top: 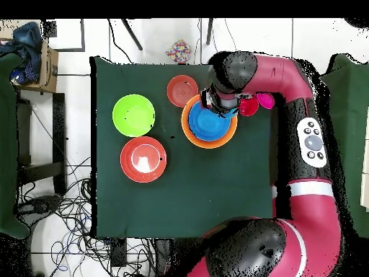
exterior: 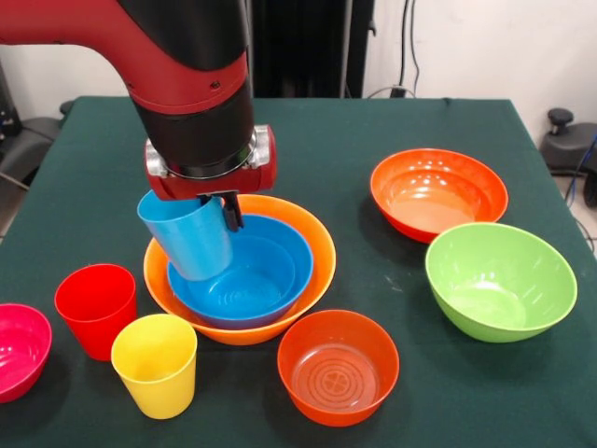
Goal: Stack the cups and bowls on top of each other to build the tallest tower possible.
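Note:
My gripper point(exterior: 216, 207) is shut on the rim of the light blue cup point(exterior: 191, 238). It holds the cup tilted over the left side of the blue bowl point(exterior: 252, 280). The blue bowl is nested in the large pale orange bowl point(exterior: 317, 245), the tower's base. The cup's bottom hangs near the blue bowl's left rim; I cannot tell if they touch. The red cup point(exterior: 95, 308) and the yellow cup point(exterior: 156, 364) stand upright at the front left. In the overhead view the arm covers the gripper; the blue bowl point(top: 212, 124) shows there. No small light blue bowl shows.
A magenta-pink bowl point(exterior: 19, 350) sits at the left edge. A small red-orange bowl point(exterior: 338, 367) is in front of the tower. A larger red-orange bowl point(exterior: 438, 193) and a lime green bowl point(exterior: 499, 280) are at the right. Boxes and cables lie off the table point(top: 180, 202).

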Controlling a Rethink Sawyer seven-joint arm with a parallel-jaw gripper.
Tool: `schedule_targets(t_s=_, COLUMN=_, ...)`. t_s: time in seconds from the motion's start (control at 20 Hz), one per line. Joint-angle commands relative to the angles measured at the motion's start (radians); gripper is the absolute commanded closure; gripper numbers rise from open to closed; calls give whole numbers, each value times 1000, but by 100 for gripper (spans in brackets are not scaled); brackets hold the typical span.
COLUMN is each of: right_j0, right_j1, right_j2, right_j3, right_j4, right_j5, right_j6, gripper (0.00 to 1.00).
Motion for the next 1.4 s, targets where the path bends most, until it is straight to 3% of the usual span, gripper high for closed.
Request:
schedule_targets(t_s=0.05, right_j0=39, right_j1=4, right_j2=-32, right_j3=23, right_j4=-10, right_j5=22, right_j6=-38, gripper=100)
schedule_targets(t_s=0.25, right_j0=37, right_j1=-2, right_j2=-36, right_j3=55, right_j4=-6, right_j5=-4, right_j6=-28, gripper=100)
schedule_targets(t_s=1.4, right_j0=62, right_j1=34, right_j2=-39, right_j3=5, right_j4=-8, right_j5=10, right_j6=-14, gripper=100)
